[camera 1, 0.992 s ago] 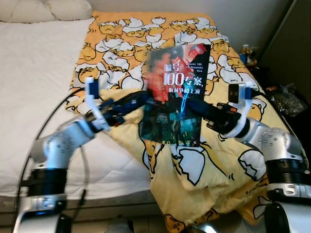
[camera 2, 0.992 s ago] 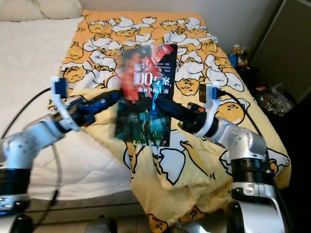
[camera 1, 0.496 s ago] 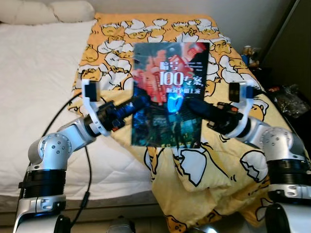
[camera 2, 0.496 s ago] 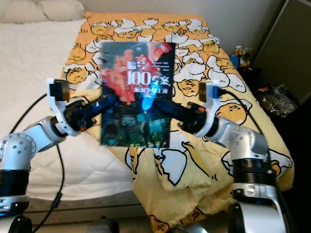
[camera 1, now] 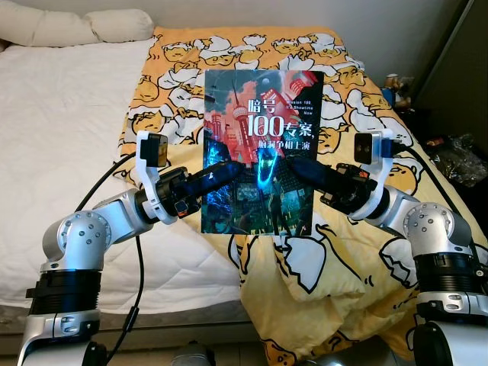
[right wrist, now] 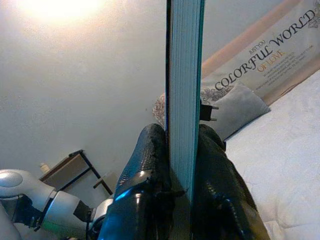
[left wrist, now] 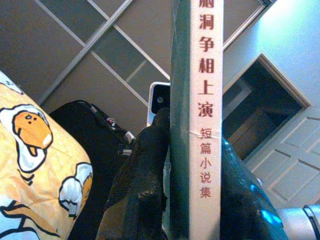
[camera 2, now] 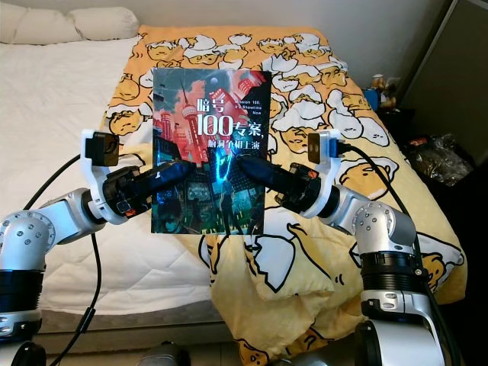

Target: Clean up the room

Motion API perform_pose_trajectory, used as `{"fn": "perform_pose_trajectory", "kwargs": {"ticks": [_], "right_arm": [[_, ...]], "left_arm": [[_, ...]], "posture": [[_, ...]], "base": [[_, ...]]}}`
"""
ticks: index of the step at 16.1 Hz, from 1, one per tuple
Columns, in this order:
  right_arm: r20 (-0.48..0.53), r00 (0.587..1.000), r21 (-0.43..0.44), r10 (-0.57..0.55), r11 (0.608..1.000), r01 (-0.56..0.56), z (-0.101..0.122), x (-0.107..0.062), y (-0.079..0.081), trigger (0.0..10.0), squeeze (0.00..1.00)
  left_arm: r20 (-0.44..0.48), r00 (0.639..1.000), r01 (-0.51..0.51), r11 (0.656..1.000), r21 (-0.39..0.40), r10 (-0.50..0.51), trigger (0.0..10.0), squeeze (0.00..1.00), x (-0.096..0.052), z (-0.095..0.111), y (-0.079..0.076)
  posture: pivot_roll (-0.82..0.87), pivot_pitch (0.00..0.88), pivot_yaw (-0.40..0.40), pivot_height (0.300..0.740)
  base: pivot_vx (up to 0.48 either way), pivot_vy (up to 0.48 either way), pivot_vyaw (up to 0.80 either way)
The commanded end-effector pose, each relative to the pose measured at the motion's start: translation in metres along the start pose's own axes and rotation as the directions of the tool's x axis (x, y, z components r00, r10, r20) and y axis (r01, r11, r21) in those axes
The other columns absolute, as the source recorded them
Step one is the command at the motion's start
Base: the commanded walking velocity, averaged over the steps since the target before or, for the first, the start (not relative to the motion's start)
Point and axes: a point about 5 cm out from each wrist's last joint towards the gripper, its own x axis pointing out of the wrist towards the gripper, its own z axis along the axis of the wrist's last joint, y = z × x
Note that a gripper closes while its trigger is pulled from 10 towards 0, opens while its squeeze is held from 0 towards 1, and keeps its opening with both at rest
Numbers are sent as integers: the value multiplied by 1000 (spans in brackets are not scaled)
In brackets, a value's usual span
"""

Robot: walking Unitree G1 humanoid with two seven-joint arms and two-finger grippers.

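Book (camera 1: 263, 152) held upright above the yellow patterned blanket (camera 1: 305, 259) on the bed (camera 1: 61, 122). Left gripper (camera 1: 229, 169) clamps its edge from 9 o'clock; right gripper (camera 1: 299, 166) clamps it from 3 o'clock.

Book (camera 1: 263, 151) held upright above bed (camera 1: 69, 114), left gripper (camera 1: 242, 167) and right gripper (camera 1: 290, 162) clamping it from either side. White sheet beside book bare. Rumpled blanket (camera 1: 305, 259) heaped under book. Clutter (camera 1: 457, 156) beyond bed's right edge.
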Motion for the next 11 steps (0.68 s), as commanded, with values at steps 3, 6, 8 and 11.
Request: {"fn": "perform_pose_trajectory", "kwargs": {"ticks": [3, 6, 8, 11], "right_arm": [[-4, 1000, -30, -8, 1000, 8, 3, -1, 0, 0, 0], [-10, 1000, -41, -18, 999, 17, 4, -2, 0, 0, 0], [-16, 1000, -45, -20, 999, 19, 4, -2, 0, 0, 0], [-39, 999, -54, -28, 998, 26, 5, -3, -1, 0, 0]], "left_arm": [[-18, 998, -53, 997, 50, 54, 0, 0, -1, 2, -1], [-3, 997, -78, 994, 72, 79, 0, 0, -3, 4, 0], [-6, 996, -84, 993, 82, 85, 0, 0, -3, 5, 0], [-15, 992, -125, 984, 130, 128, 0, 0, -8, 7, 2]], "posture": [[-11, 0, 34, 740], [-11, 0, 28, 740], [-7, 0, 21, 740], [2, 0, 12, 740]], "base": [[0, 0, 0], [0, 0, 0], [0, 0, 0], [0, 0, 0]]}}
